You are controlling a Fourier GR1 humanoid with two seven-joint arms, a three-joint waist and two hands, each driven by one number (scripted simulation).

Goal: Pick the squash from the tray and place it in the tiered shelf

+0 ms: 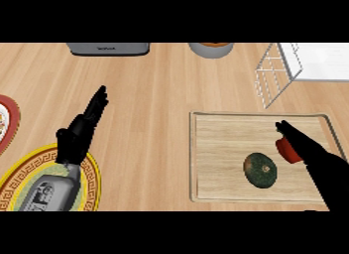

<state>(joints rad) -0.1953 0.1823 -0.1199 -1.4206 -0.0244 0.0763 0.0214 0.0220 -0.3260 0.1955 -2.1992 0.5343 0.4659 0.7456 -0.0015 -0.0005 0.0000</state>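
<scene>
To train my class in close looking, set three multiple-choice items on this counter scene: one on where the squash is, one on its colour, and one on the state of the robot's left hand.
1. Where does the squash lie?
A) on the wooden tray
B) in the wire shelf
C) on a plate

2. What colour is the squash?
A) orange
B) dark green
C) white

3. How is the left hand?
A) curled round the squash
B) open, fingers straight
C) clenched in a fist

Answers:
1 A, it rests on the tray's board, just left of its middle.
2 B, its skin is dark green.
3 B, its fingers point straight up the view and hold nothing.
</scene>
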